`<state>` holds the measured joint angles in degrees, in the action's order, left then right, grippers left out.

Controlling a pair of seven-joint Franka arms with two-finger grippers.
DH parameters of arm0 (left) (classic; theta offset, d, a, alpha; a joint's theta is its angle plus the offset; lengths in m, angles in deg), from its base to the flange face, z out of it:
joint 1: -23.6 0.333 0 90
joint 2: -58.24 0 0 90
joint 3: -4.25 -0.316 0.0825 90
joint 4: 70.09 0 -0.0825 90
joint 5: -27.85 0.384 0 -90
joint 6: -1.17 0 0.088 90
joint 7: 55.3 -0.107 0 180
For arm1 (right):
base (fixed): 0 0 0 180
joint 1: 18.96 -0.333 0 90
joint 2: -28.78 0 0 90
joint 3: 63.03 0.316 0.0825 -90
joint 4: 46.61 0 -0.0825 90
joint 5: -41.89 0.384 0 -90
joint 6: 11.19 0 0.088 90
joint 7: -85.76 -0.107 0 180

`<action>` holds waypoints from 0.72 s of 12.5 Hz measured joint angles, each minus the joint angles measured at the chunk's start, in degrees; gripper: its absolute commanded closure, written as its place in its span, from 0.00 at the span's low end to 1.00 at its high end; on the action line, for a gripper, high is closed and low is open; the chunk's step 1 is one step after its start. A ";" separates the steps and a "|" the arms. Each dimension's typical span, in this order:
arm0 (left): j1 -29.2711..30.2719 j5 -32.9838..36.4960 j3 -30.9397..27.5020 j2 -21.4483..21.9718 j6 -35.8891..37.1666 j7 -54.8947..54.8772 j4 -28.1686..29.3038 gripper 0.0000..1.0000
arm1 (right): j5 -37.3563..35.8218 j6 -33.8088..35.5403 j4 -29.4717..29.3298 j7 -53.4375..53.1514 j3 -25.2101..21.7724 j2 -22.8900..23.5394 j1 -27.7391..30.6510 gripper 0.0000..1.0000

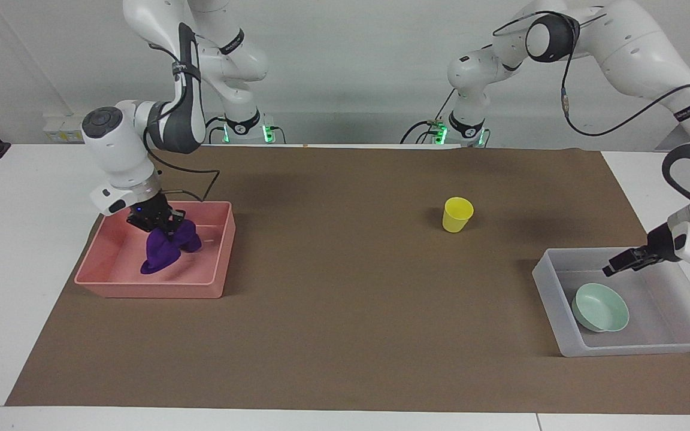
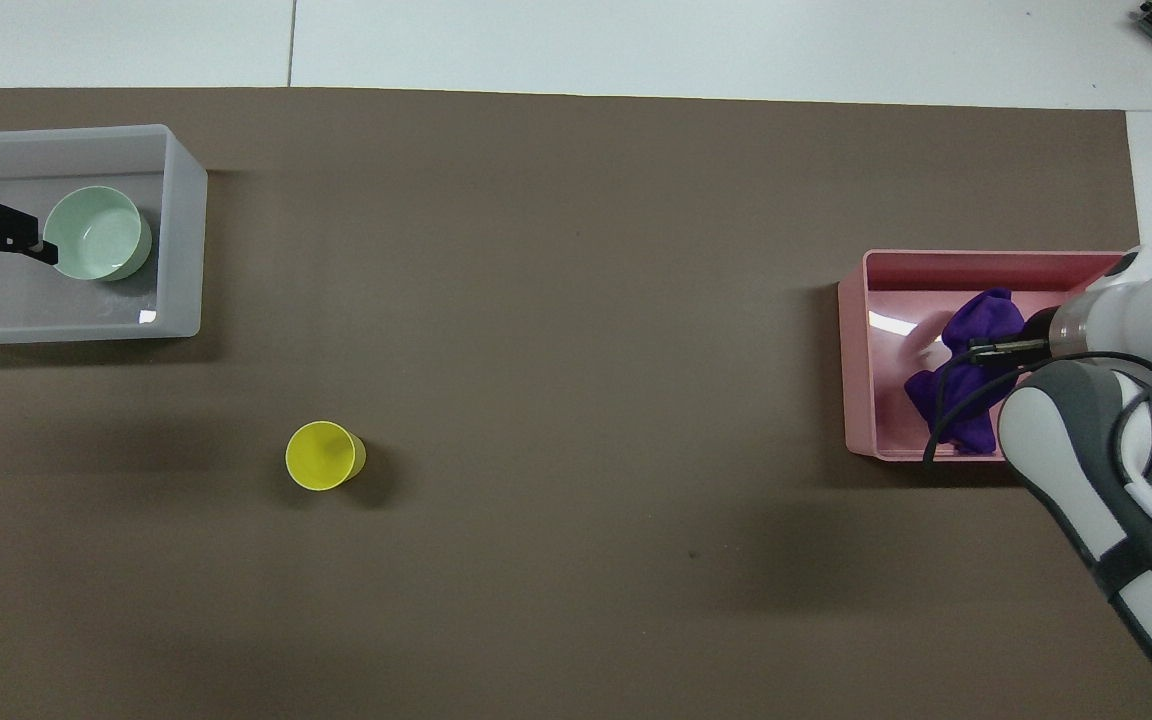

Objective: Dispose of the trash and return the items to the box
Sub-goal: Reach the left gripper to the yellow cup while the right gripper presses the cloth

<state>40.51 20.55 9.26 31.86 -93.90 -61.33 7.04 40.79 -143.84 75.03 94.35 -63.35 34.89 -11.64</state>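
Observation:
My right gripper (image 1: 168, 229) is shut on the purple cloth (image 1: 162, 254) and holds it low inside the pink tray (image 1: 147, 290); the cloth's lower end hangs down to the tray's floor. In the overhead view the right gripper (image 2: 981, 350) and the cloth (image 2: 976, 325) are over the tray (image 2: 851, 350). The mint-green bowl (image 1: 601, 307) lies in the translucent box (image 1: 545, 281), free of any gripper. My left gripper (image 1: 617, 263) is open above the box, beside the bowl (image 2: 96, 233). The yellow cup (image 1: 457, 214) stands upright on the brown mat.
The brown mat (image 1: 345, 335) covers most of the table. The box (image 2: 181, 250) sits at the left arm's end and the pink tray at the right arm's end. The cup (image 2: 321, 455) stands nearer to the robots than the box.

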 measured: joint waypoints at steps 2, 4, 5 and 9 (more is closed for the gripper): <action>-3.91 -0.03 0.16 4.71 7.23 0.98 1.44 0.00 | -0.01 -0.71 -0.04 0.00 0.02 0.65 0.00 0.00; -9.16 -0.19 0.33 9.45 7.47 1.48 7.93 0.00 | -0.01 -0.71 -0.76 0.01 0.16 0.50 -0.06 0.00; -11.97 -0.36 0.40 12.04 6.40 1.86 12.71 0.00 | -0.01 -0.54 -1.57 -0.04 0.30 0.21 -0.19 0.00; -19.13 -5.91 0.55 23.69 -10.07 2.60 38.64 0.00 | -0.01 7.77 -7.46 -5.78 1.22 -3.49 -1.20 0.00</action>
<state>21.37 14.64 9.81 55.55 -103.97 -58.73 45.67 40.79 -136.07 67.57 88.56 -62.13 31.39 -12.83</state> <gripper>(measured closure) 0.000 0.000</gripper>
